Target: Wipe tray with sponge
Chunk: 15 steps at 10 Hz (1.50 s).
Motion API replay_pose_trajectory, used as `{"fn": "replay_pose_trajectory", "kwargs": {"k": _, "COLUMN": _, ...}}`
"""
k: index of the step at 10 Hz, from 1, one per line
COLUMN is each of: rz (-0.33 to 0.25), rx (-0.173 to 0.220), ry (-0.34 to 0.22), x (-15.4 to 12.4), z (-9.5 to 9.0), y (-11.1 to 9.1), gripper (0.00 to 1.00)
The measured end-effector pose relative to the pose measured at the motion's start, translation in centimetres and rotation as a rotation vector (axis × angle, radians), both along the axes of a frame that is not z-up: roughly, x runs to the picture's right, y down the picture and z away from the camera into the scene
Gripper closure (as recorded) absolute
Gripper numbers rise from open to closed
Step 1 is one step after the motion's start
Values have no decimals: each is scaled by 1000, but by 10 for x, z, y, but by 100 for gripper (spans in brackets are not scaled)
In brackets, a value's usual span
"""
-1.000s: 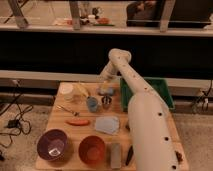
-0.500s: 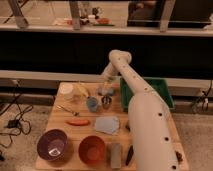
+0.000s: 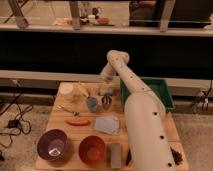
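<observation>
Gripper (image 3: 106,101) spread wide and empty, low over the table (image 3: 62,118), just beside the sponge (image 3: 109,92). I judge nothing done yet: sponge ungrasped, tray (image 3: 164,88) on the right unwiped.

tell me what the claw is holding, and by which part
Nothing that shows: the claw hangs open just by the sponge, left of the tray.

Setting noted as a robot test lab. A white robot arm (image 3: 142,125) is seen over a wooden counter (image 3: 60,117) set with a purple bowl (image 3: 53,145), an orange bowl (image 3: 92,149) and a green tray (image 3: 162,90). Loose cables (image 3: 12,120) are seen on the speckled floor (image 3: 27,142). The end effector (image 3: 106,101) is held low over mid-counter, left of the tray.
</observation>
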<state>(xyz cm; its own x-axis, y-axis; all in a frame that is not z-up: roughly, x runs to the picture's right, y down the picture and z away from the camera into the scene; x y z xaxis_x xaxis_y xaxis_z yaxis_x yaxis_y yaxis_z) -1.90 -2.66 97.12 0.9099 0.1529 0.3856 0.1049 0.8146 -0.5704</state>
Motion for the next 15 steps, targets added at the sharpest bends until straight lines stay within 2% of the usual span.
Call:
{"fn": "replay_pose_trajectory", "kwargs": {"k": 9, "rz": -25, "rx": -35, "ry": 25, "x": 11, "z": 14, "y": 10, "gripper": 20}}
{"fn": "replay_pose_trajectory", "kwargs": {"k": 15, "rz": -41, "rx": -44, "ry": 42, "x": 14, "z": 18, "y": 14, "gripper": 20}}
